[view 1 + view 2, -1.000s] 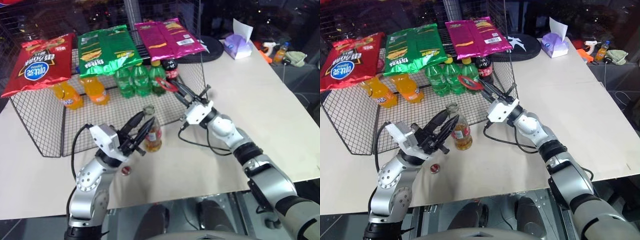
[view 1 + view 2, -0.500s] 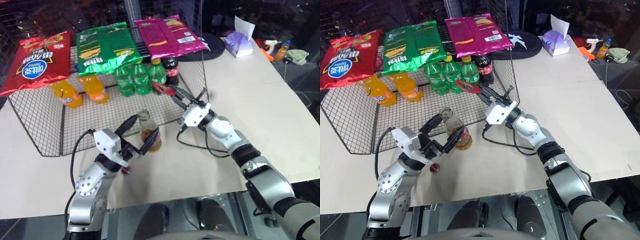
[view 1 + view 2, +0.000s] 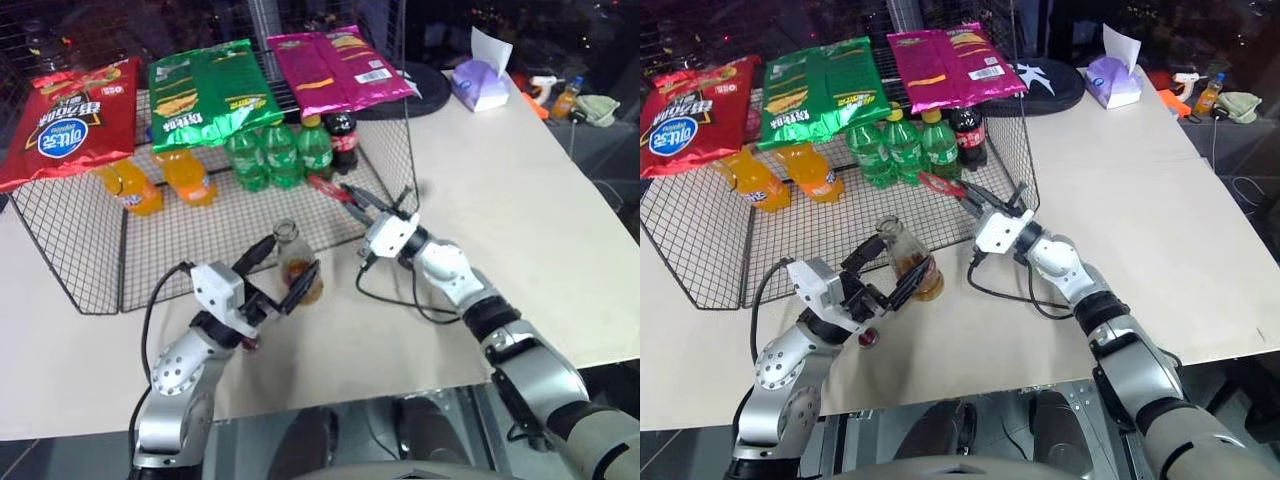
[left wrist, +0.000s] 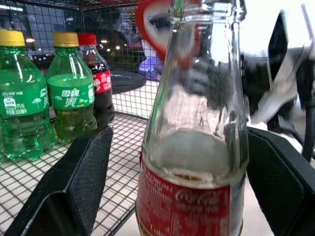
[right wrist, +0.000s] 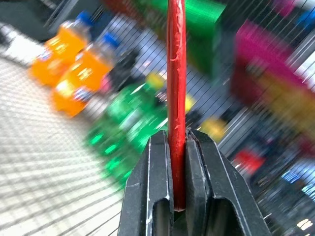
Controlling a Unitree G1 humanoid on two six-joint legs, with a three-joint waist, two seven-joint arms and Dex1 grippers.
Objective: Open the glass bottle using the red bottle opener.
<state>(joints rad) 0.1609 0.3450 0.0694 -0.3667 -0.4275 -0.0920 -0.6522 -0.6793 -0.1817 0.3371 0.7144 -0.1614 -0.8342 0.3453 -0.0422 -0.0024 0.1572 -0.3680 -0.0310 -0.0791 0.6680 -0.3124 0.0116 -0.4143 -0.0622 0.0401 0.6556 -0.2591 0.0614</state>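
The glass bottle (image 3: 297, 266) stands upright on the table in front of the wire rack, with amber liquid low in it and a red-and-white label (image 4: 189, 209). My left gripper (image 3: 290, 262) is open, one black finger (image 4: 81, 184) on each side of the bottle and apart from the glass. To the bottle's right and a little beyond it, my right gripper (image 3: 360, 203) is shut on the red bottle opener (image 3: 326, 186), which sticks out toward the rack. The opener appears edge-on (image 5: 176, 93) in the right wrist view, and its ring (image 4: 153, 27) shows behind the bottle's neck.
A wire rack (image 3: 80, 250) behind the bottle holds green bottles (image 3: 270, 160), orange soda bottles (image 3: 160, 185) and a dark cola bottle (image 3: 343, 140), with snack bags (image 3: 205, 90) on top. A small red cap (image 3: 868, 340) lies by my left arm. Bare table (image 3: 520, 200) lies to the right.
My left gripper has moved lower, open around the bottle, which stays upright. My right gripper has sunk lower with the opener and rolled at the wrist.
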